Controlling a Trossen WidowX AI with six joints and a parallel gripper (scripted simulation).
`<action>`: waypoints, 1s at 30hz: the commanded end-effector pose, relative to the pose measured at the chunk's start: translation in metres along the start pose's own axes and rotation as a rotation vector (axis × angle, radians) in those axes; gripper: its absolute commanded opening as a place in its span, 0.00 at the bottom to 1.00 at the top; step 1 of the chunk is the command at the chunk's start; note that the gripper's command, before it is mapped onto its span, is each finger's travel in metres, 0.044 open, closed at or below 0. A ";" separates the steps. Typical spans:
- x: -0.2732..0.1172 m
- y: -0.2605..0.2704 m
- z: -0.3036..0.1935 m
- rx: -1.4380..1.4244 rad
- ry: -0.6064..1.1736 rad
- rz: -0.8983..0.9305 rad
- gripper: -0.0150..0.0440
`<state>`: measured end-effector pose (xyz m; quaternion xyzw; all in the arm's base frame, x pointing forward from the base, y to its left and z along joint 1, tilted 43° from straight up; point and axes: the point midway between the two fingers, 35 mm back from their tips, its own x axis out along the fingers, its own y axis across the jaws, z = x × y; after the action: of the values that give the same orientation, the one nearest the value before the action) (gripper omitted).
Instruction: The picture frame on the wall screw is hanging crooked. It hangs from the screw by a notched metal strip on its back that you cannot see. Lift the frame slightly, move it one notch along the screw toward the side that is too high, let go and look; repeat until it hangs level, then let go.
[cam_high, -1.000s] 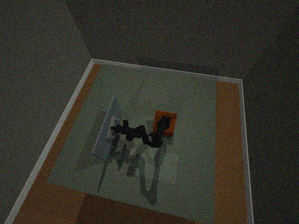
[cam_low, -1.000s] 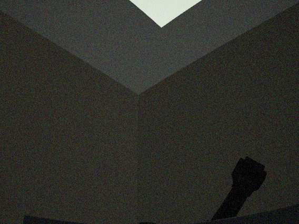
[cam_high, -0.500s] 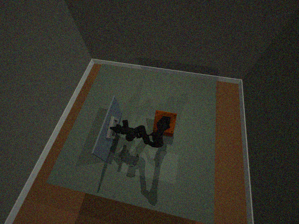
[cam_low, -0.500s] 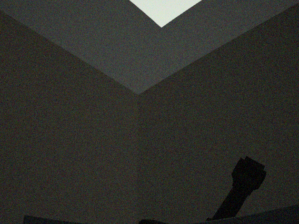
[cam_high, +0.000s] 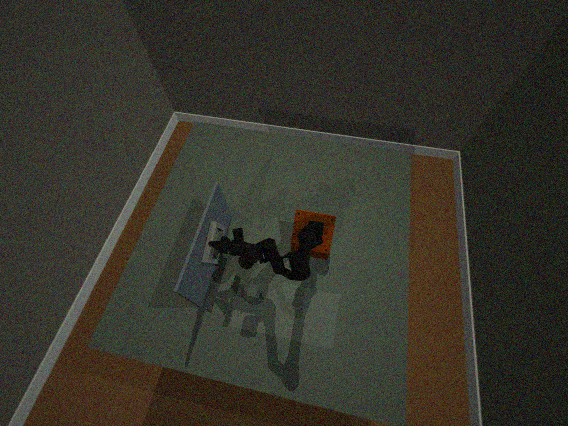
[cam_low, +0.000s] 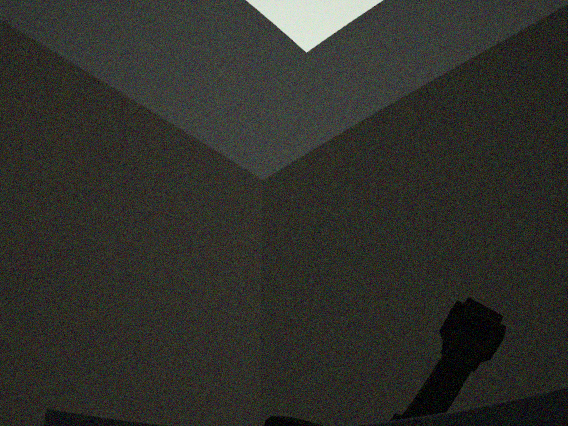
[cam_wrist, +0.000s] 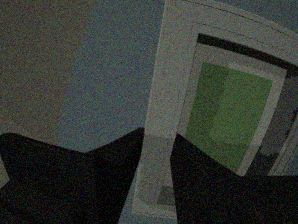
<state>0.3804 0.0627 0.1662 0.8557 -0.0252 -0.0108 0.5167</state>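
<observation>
- Blue wall (cam_high: 200, 275) (cam_wrist: 112, 85), left of centre in the top view: pressing the frame against it could make it drag and miss its notch.
- Frame (cam_high: 208, 256) (cam_wrist: 166, 70), on the wall's face, right of centre in the wrist view: too high a lift could take it off the screw, which is hidden.
- Gripper (cam_high: 216, 244) (cam_wrist: 157, 136), just right in the top view: fingers nearly closed, gripping the frame's side bar; uneven grip could twist it.
- Arm (cam_high: 299, 262) (cam_low: 440, 387), further right: overshooting sideways could skip a notch.
</observation>
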 end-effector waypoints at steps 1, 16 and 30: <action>0.001 0.004 0.002 0.005 -0.008 0.014 0.25; 0.001 0.004 0.003 0.005 -0.008 0.014 0.25; 0.001 0.003 0.005 0.005 -0.008 0.014 0.25</action>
<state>0.3802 0.0612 0.1652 0.8558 -0.0255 -0.0102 0.5165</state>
